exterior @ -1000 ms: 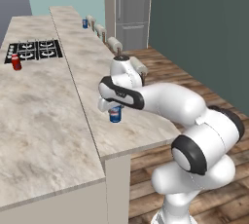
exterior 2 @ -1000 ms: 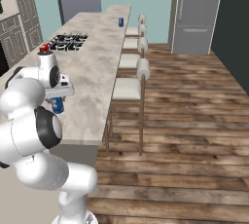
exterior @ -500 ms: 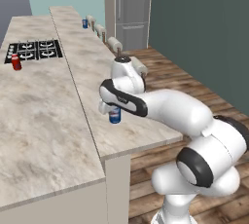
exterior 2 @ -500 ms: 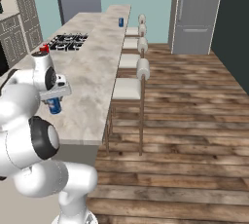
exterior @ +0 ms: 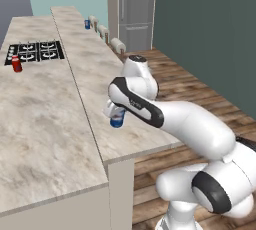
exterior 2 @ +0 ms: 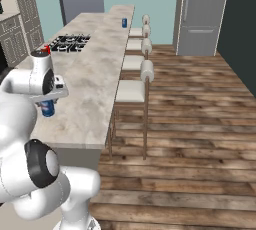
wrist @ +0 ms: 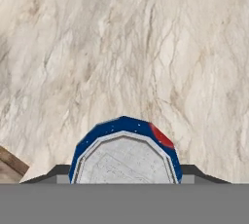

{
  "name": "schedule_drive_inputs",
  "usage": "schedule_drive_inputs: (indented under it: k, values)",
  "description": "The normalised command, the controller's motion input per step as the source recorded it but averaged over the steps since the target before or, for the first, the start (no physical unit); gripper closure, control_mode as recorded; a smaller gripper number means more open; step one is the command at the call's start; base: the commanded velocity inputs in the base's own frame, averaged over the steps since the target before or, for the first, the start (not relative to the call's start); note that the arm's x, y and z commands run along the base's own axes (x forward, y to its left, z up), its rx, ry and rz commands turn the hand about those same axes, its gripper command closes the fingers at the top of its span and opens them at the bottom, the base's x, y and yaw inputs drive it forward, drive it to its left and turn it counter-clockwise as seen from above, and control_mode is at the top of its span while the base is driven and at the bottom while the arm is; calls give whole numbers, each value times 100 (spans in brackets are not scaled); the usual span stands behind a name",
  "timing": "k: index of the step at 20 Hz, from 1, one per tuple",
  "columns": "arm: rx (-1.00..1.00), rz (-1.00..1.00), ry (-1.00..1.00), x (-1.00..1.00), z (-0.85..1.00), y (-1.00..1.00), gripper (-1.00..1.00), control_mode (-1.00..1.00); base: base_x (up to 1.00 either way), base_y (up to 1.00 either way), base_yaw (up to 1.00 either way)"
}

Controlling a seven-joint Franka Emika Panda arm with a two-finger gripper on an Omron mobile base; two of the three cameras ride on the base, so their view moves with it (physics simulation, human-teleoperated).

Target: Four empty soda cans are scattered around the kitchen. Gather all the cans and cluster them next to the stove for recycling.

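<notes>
My gripper (exterior: 115, 110) is shut on a blue soda can (exterior: 117, 119) near the front right edge of the marble island counter (exterior: 50, 119). In the hand view its silvery top (wrist: 125, 158) sits between my dark fingertips (wrist: 58, 171). Whether it rests on the marble or hangs just above it, I cannot tell. In the right base view the same can (exterior 2: 47, 108) shows under the hand. A red can (exterior: 16, 64) stands beside the stove (exterior: 35, 51). Another blue can (exterior: 87, 24) stands at the counter's far end.
Several white bar stools (exterior 2: 134, 86) line the counter's right side over a wooden floor. A steel fridge (exterior 2: 200, 14) stands at the back. Grey cabinets (exterior 2: 22, 19) rise to the far left in the right base view. My own arm links crowd the near counter corner.
The hand with the blue can has shifted slightly left and nearer over the counter. The arm's elbow and lower links have swung closer to the cameras.
</notes>
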Motion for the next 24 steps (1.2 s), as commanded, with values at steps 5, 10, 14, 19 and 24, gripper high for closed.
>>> schedule_drive_inputs:
  k: [5,10,14,19,24]
  values:
    - [6,8,-2,-41,16,5,100,-100,0,0,0]
    - [6,2,0,-31,9,5,100,-100,0,0,0]
    - [2,0,2,-30,6,0,100,-100,0,0,0]
    - [0,0,0,-7,1,0,100,-100,0,0,0]
    - [0,0,0,0,0,0,100,-100,0,0,0]
